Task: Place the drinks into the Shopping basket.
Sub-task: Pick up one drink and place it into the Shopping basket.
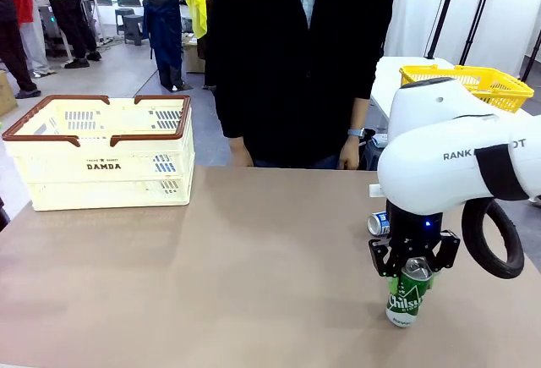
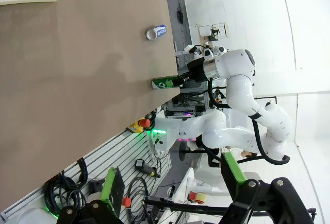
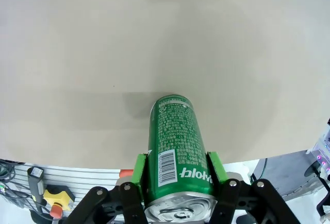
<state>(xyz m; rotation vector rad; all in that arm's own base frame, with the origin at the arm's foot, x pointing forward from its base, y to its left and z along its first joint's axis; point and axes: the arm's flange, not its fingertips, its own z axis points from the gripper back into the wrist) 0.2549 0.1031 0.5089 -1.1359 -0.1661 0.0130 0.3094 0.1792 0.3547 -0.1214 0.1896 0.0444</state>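
Can (image 1: 406, 300) in right hand (image 1: 412, 277), outside Shopping basket (image 1: 101, 184)

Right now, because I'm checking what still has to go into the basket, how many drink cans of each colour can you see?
Green can: 1
Blue can: 1
Total: 2

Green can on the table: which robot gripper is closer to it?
Right. The right gripper is around the green can, pads against its sides; the left gripper hangs open well away, across the table from it.
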